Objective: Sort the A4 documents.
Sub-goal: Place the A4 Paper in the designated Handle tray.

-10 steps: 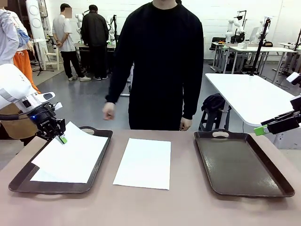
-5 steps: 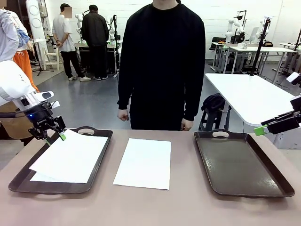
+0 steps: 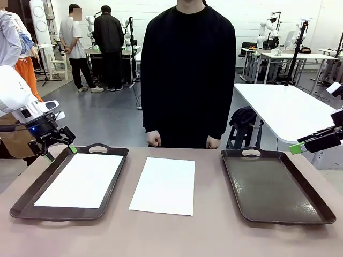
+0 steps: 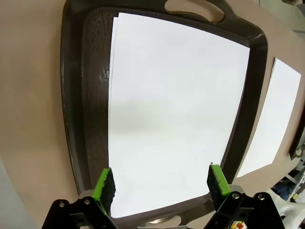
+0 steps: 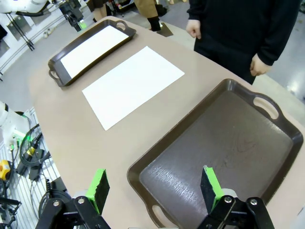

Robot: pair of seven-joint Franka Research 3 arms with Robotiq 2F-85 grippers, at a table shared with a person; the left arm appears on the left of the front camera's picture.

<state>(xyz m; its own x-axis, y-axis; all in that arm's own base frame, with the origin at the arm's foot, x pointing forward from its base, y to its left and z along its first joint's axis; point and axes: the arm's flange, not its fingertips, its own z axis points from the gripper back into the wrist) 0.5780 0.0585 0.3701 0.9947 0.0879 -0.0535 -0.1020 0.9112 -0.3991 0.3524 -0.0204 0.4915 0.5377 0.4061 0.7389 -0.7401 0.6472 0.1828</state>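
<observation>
Two grippers are seen with jaws spread wide and nothing gripped. By the far end of the left tray [image 4: 71, 119] the left gripper [image 4: 161, 181] is poised, clear of the paper. A4 documents [image 4: 176, 105] are stacked flat inside that tray, edges slightly offset. Above the bare right tray [image 5: 224, 152] the right gripper [image 5: 154, 187] is poised. One more A4 sheet [image 3: 163, 184] is laid on the table [image 3: 214, 235] between the trays. A person [image 3: 187, 75] is seen at the far side.

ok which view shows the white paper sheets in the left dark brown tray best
Left wrist view: it looks down close on the white paper sheets in the dark brown tray, and a lower sheet's edge peeks out. The front view shows them flat but foreshortened; the right wrist view, small and far.
</observation>
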